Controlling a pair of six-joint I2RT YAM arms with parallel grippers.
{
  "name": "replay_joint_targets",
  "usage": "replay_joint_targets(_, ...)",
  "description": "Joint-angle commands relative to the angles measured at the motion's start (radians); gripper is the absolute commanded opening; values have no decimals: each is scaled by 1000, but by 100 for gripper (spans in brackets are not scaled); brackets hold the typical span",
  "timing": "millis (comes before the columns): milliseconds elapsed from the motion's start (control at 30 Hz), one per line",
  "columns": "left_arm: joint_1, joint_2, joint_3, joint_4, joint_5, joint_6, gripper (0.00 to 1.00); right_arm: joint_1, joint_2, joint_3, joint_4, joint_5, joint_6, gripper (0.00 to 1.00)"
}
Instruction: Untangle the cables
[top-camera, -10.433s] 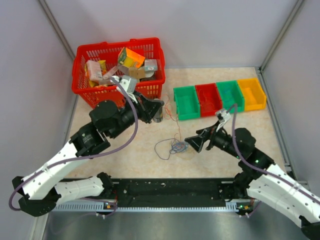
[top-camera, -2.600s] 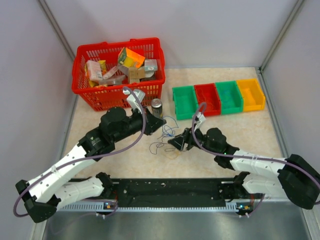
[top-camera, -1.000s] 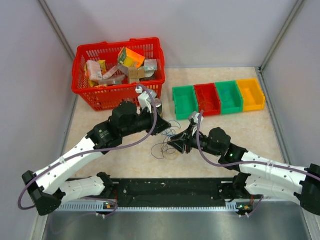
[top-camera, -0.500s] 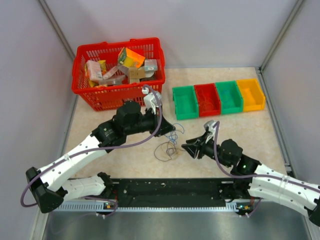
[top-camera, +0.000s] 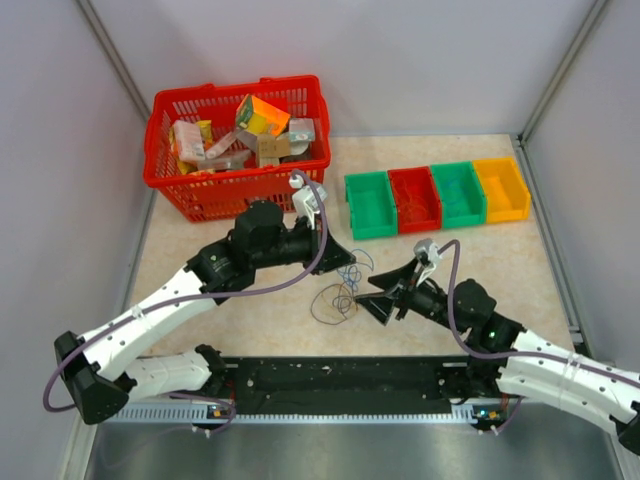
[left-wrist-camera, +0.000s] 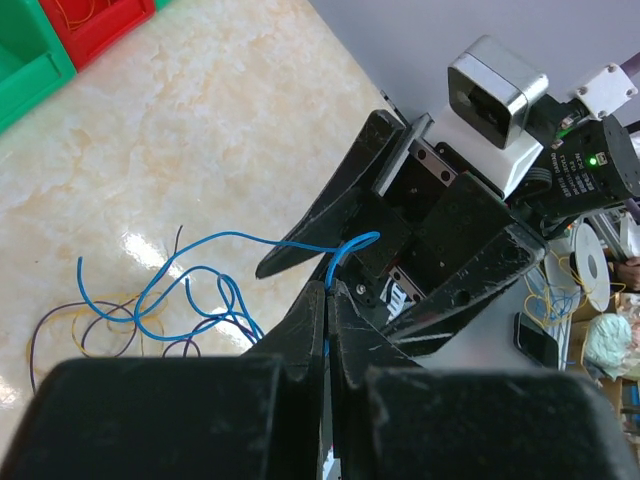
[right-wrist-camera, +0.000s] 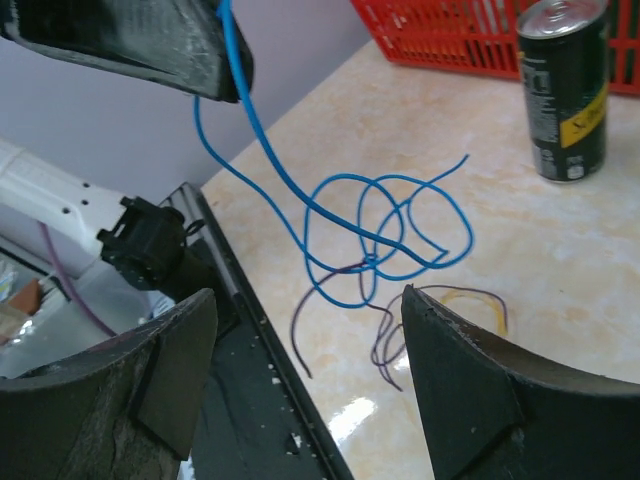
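The cables (top-camera: 335, 300) lie in a loose tangle on the table between both grippers. My left gripper (top-camera: 347, 262) is shut on the blue cable (left-wrist-camera: 180, 285) and holds one end up, so it hangs in loops (right-wrist-camera: 385, 230) down to the table. Purple cable (right-wrist-camera: 382, 345) and a yellowish one (right-wrist-camera: 470, 295) lie under the blue loops. My right gripper (top-camera: 372, 298) is open and empty, just right of the tangle and facing it. In the right wrist view its fingers (right-wrist-camera: 470, 390) stand wide apart with the cables beyond them. No green cable shows.
A red basket (top-camera: 200, 190) full of boxes stands at the back left. A dark can (right-wrist-camera: 565, 90) stands in front of it. Green (top-camera: 372, 205), red (top-camera: 415, 198), green (top-camera: 460, 192) and yellow (top-camera: 503, 187) bins line the back right. A black rail (top-camera: 340, 375) runs along the near edge.
My left gripper has moved right and forward with the blue cable, and is lower now. My right gripper has moved slightly left, toward the tangle, and is open.
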Motion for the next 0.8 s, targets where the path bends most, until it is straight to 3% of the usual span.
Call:
replay_joint_targets(0, 2, 10, -10, 83, 42, -27, 0, 8, 76, 26, 164, -128, 96, 74)
replay_joint_targets(133, 1, 13, -15, 100, 54, -50, 0, 8, 168, 36, 221, -119, 148, 73)
replay_joint_targets(233, 2, 6, -13, 98, 54, -53, 0, 8, 204, 46, 173, -53, 179, 61)
replay_joint_targets(267, 2, 1, -13, 94, 48, -50, 0, 9, 199, 39, 164, -30, 179, 53)
replay_joint_targets(400, 2, -39, -7, 66, 11, -27, 0, 9, 110, 3, 60, 115, 206, 2)
replay_joint_targets(533, 2, -102, 0, 49, -70, -1, 0, 8, 21, -46, -71, 226, 235, 0)
replay_joint_targets(767, 2, -299, -26, 64, -334, 39, 0, 6, -86, -126, -213, 261, 275, 0)
